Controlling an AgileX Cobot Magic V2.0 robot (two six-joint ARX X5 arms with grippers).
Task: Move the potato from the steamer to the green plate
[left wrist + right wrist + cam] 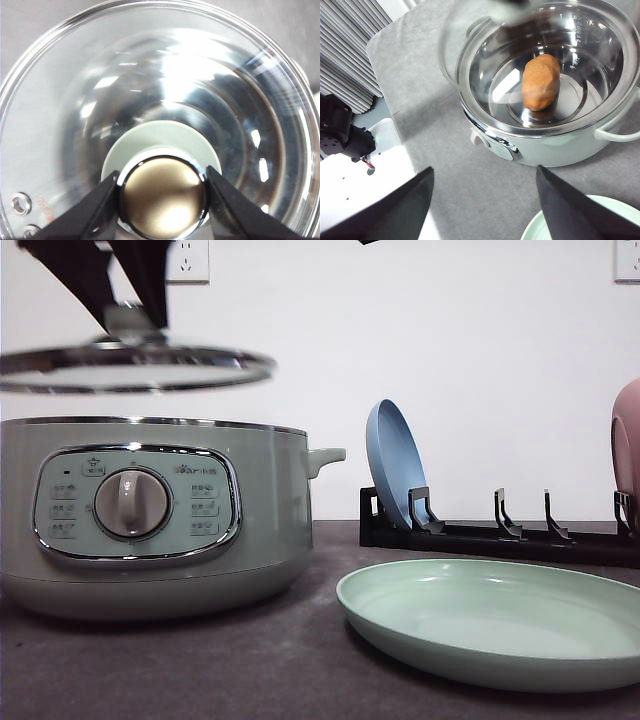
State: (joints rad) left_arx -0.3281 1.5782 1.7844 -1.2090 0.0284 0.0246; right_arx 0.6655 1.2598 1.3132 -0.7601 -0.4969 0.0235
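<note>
Front view: the steamer (pixel 150 515) fills the left half of the frame, sage-green body, chrome-framed control panel (pixel 137 504) with a central dial (pixel 132 503), side handle (pixel 325 458) poking right. Its glass lid (pixel 135 368) hangs level above the pot rim, clear of it, at upper left. The left tool (pixel 128 315) comes down from the top edge onto the lid's knob; fingers dark, partly cut off by the frame.

Left wrist view: the left tool (pixel 162 197) is closed on the lid knob (pixel 163 196), one dark finger pressed against each side of its shiny cap. The glass dome of the lid spreads out behind, heavy with reflections.

Right wrist view: the potato (pixel 540 82) lies inside the steamer (pixel 555 145), on the shiny inner floor, right of frame centre. Orange-brown, oblong, untouched. A blurred arc of the raised lid (pixel 470 30) crosses the upper part of the frame. The right tool (pixel 485 202) sits at the bottom of the frame, jaws spread wide, nothing between them, over the grey counter (pixel 420 100).

Green plate (pixel 495 620) rests flat on the counter at lower right of the front view, just beside the steamer, not touching. Its rim (pixel 555 220) shows at the lower right corner of the right wrist view.

Behind it, a black dish rack (pixel 500 535) holds a blue plate (pixel 395 462) standing on edge; a pink plate (pixel 627 440) is cut off at the right edge.
</note>
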